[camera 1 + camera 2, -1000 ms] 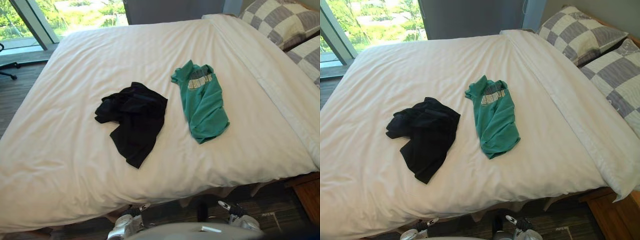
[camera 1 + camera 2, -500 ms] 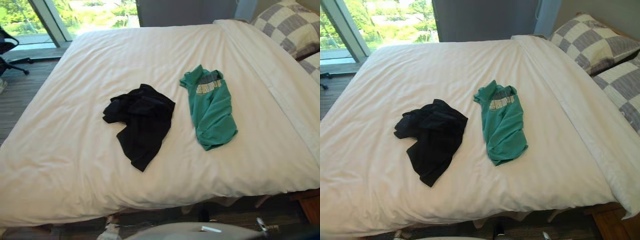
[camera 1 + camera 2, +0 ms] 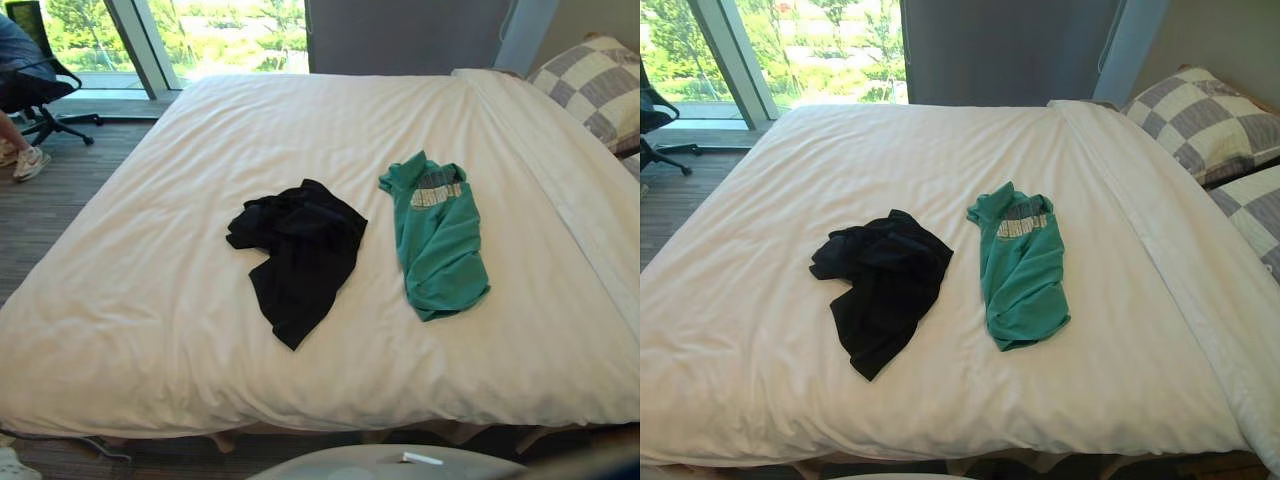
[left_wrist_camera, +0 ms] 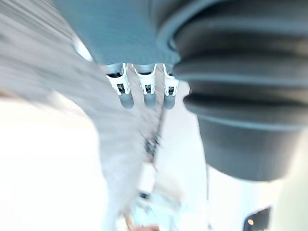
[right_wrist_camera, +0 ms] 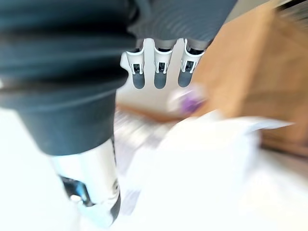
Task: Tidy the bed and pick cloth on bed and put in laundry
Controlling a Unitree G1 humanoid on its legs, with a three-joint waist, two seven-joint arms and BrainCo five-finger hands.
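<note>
Bed (image 3: 150, 300) — one black cloth (image 3: 300, 245), one green cloth (image 3: 437, 235); left hand (image 4: 147, 91), right hand (image 5: 161, 72) slack, empty.

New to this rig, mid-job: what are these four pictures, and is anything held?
This is a humanoid robot facing a bed. The two wide pictures come from a camera pair on its head, looking down on the white bed. On it lie a crumpled black garment and, apart from it, a green shirt; checked pillows sit at the right. The two close pictures come from wrist cameras: the left robot hand and right robot hand have straight fingers and hold nothing.
</note>
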